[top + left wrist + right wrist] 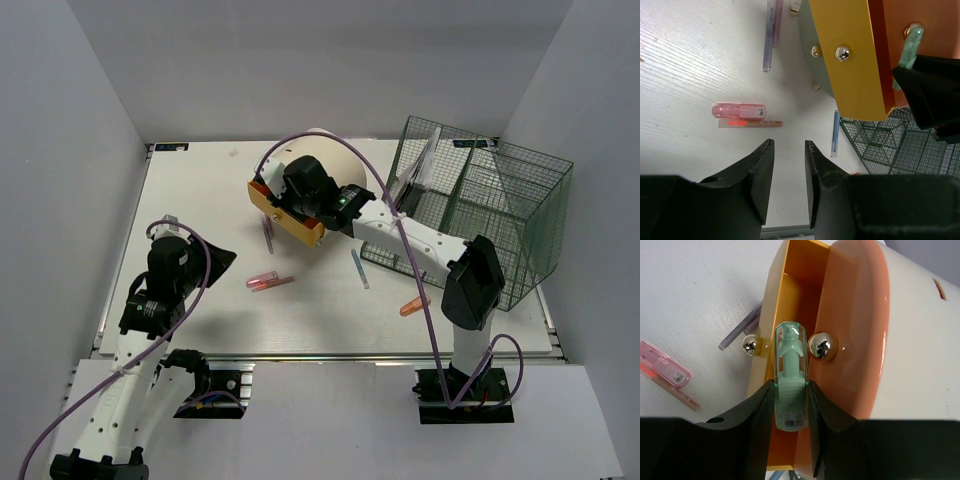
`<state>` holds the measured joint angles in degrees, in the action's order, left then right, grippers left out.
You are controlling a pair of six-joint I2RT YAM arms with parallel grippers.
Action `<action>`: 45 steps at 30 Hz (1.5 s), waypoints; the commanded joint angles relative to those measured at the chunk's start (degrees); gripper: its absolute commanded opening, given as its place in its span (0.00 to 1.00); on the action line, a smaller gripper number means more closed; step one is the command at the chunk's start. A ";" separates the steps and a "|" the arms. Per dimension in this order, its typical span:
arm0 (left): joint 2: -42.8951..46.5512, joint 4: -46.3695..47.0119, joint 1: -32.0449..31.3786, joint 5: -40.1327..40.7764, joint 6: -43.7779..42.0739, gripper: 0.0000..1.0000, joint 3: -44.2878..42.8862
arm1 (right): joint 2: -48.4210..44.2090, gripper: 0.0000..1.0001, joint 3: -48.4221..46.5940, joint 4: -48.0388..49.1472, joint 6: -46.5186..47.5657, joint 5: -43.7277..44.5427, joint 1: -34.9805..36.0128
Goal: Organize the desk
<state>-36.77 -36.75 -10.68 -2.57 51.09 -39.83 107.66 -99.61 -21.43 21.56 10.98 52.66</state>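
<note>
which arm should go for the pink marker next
Left. The left gripper is open and empty, with the pink marker lying on the desk just ahead of its fingertips. The right gripper is shut on a mint pen at the container's orange drawer.

Top view: I look down from above and behind the rig onto the whole desk [200,200]. Left wrist view: close, low over the tabletop, facing the yellow drawer [855,60]. Right wrist view: nearer still, looking into that drawer. All three share the pink highlighter [738,110].
</note>
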 commanded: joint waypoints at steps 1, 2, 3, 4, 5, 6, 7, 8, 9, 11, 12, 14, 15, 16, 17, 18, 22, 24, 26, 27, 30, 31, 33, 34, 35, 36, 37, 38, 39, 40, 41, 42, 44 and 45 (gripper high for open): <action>-0.14 1.86 -0.22 -0.24 -0.03 0.41 0.20 | 0.62 0.30 -2.34 -0.01 -0.64 0.71 -0.11; -0.40 1.86 -0.22 -0.24 -0.11 0.41 0.20 | 0.62 0.31 -2.51 0.07 -0.64 0.53 -0.02; -0.32 2.03 -0.22 -0.33 -0.03 0.41 0.28 | 0.62 0.33 -2.52 -0.10 -0.73 0.62 -0.19; -0.49 2.12 -0.22 -0.25 -0.03 0.42 0.28 | 0.62 0.35 -2.60 -0.10 -0.64 0.62 -0.19; -0.75 2.04 -0.22 -0.33 -0.03 0.42 0.28 | 0.71 0.36 -2.60 -0.19 -0.73 0.53 -0.11; -0.75 2.21 -0.22 -0.42 -0.11 0.42 0.20 | 0.71 0.37 -2.69 -0.10 -0.73 0.44 -0.11; -0.84 2.39 -0.22 -0.33 -0.03 0.42 0.20 | 0.63 0.38 -2.78 -0.28 -0.82 0.36 -0.19; -1.02 2.47 -0.22 -0.51 -0.11 0.42 0.20 | 0.62 0.38 -2.78 -0.28 -0.82 0.35 -0.11; -1.11 2.48 -0.22 -0.51 -0.03 0.42 0.11 | 0.54 0.40 -2.87 -0.28 -0.91 0.27 -0.02; -1.46 2.82 -0.22 -0.51 -0.11 0.42 0.02 | 0.36 0.41 -3.13 -0.63 -1.00 -0.34 -0.02; -1.63 3.09 -0.22 -0.77 -0.20 0.42 0.02 | 0.36 0.42 -3.13 -0.63 -1.17 -0.52 -0.19; -1.81 3.27 -0.22 -0.86 -0.11 0.42 -0.07 | 0.19 0.43 -3.31 -0.81 -1.35 -0.87 -0.10; -2.24 3.53 -0.22 -1.03 -0.11 0.42 -0.16 | 0.19 0.45 -3.31 -0.81 -1.35 -0.88 -0.11; -2.34 3.62 -0.22 -1.12 -0.11 0.42 -0.24 | 0.10 0.45 -3.48 -0.89 -1.43 -1.05 -0.11; -2.60 3.79 -0.22 -1.21 -0.11 0.42 -0.24 | 0.10 0.46 -3.57 -0.98 -1.61 -1.14 -0.19; -2.86 4.05 -0.22 -1.30 -0.11 0.42 -0.33 | 0.10 0.46 -3.66 -1.07 -1.70 -1.31 -0.19; -3.21 4.76 -0.22 -1.82 -0.29 0.42 -0.24 | -0.69 0.43 -4.18 -1.33 -2.31 -3.41 -0.28; -4.26 6.59 -0.22 -2.61 -0.46 0.34 0.28 | -2.61 0.33 -4.54 -2.38 -1.18 -9.90 -0.72; -5.49 8.62 -0.22 -4.81 -0.73 0.24 1.16 | -4.55 0.22 -3.75 -3.61 1.63 -22.24 -0.72; -6.55 10.02 -0.22 -5.42 -1.16 0.19 1.25 | -5.78 0.13 -3.14 -4.31 6.86 -27.28 -1.07; -11.90 11.61 -0.22 -8.15 -2.48 0.09 0.99 | -11.67 0.00 3.35 -4.84 14.01 -43.91 -2.04; -13.31 11.62 -0.22 -8.76 -3.01 0.11 0.73 | -14.12 0.00 6.77 -5.02 17.78 -49.25 -2.13; -18.40 10.22 -0.22 -10.17 -5.80 0.16 -0.93 | -15.89 0.04 8.99 -6.16 19.74 -52.80 -2.30; -20.07 9.60 -0.22 -10.70 -7.39 0.20 -1.64 | -16.59 0.10 9.61 -7.12 20.79 -55.08 -2.56; -23.48 7.94 -0.22 -11.14 -8.89 0.30 -2.26 | -16.86 0.16 9.53 -8.09 21.15 -56.06 -2.91; -25.35 6.79 -0.22 -11.49 -12.47 0.35 -3.83 | -16.95 0.30 9.44 -10.28 21.50 -56.77 -3.18; -26.93 5.74 -0.22 -11.76 -14.33 0.39 -4.46 | -17.04 0.38 9.26 -11.34 22.37 -58.25 -3.70; -30.17 4.16 -0.22 -11.84 -17.75 0.44 -5.07 | -17.13 0.45 9.00 -12.14 22.47 -58.70 -4.06; -31.94 3.62 -0.22 -11.76 -19.26 0.46 -6.30 | -17.39 0.46 9.08 -13.01 22.47 -59.14 -4.41; -33.52 3.18 -0.22 -11.93 -20.75 0.46 -7.09 | -17.65 0.47 9.26 -13.11 22.21 -59.67 -4.85; -35.19 2.57 -0.22 -11.93 -23.38 0.48 -7.97 | -17.83 0.48 9.70 -13.37 22.12 -59.94 -5.03; -38.34 2.39 -0.22 -11.85 -24.19 0.49 -8.85 | -18.09 0.48 10.05 -13.46 21.95 -60.20 -5.72; -40.82 3.00 -0.75 -12.02 -26.82 0.53 -11.05 | -18.45 0.48 10.66 -13.11 21.15 -60.46 -6.17; -42.75 3.18 -0.75 -11.76 -27.44 0.54 -12.19 | -18.71 0.49 10.75 -13.11 20.80 -60.55 -6.43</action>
<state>-77.54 -33.08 -10.98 -13.26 30.33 -48.21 90.30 -89.32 -33.23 42.09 -45.89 47.16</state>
